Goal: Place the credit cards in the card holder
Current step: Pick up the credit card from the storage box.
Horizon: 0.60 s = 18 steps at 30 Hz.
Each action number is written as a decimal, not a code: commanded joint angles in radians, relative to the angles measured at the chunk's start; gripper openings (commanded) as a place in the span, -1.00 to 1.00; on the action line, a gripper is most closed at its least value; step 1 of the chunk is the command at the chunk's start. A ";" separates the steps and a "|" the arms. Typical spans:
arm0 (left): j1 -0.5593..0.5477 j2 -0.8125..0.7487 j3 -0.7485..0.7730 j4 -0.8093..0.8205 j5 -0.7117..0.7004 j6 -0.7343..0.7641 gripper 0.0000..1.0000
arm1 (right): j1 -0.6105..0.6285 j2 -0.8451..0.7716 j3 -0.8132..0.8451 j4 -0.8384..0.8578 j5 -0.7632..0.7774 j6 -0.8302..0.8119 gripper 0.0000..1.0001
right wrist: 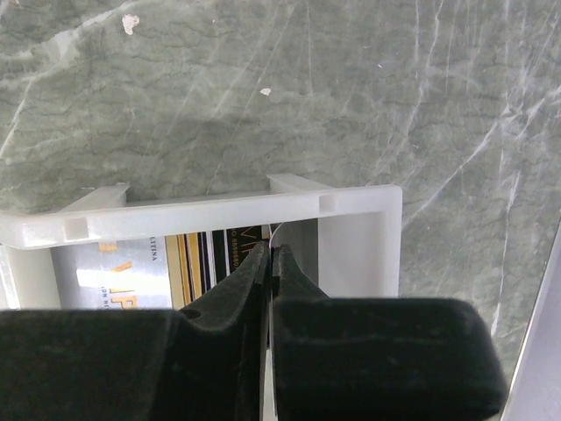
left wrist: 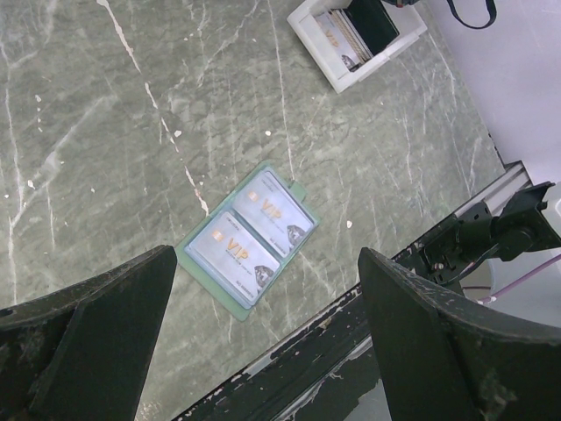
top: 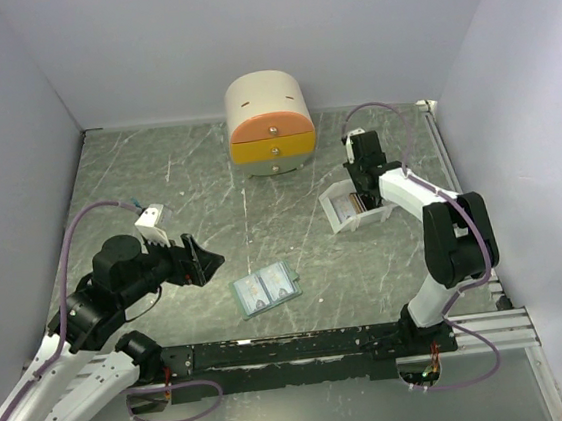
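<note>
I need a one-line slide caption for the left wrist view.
Open left gripper above the opened card holder, two credit cards in its pockets; a white tray with more cards beyond.

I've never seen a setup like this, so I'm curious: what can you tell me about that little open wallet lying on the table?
The card holder is a small grey-green folding wallet. It lies open and flat on the marbled table, near the front edge, turned slightly askew. Its inside faces up, with two clear pockets side by side, each showing a silvery card printed VIP in gold. Only the table touches it.
</note>
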 commanded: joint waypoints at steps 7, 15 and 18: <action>0.001 0.004 -0.007 0.030 -0.009 0.001 0.94 | -0.022 0.002 -0.018 0.019 -0.082 0.020 -1.00; 0.000 0.012 -0.007 0.031 -0.005 0.002 0.94 | -0.027 0.028 -0.006 0.008 -0.068 0.036 -1.00; 0.000 0.012 -0.007 0.031 -0.006 0.002 0.94 | -0.038 0.002 -0.031 0.027 -0.129 0.029 -1.00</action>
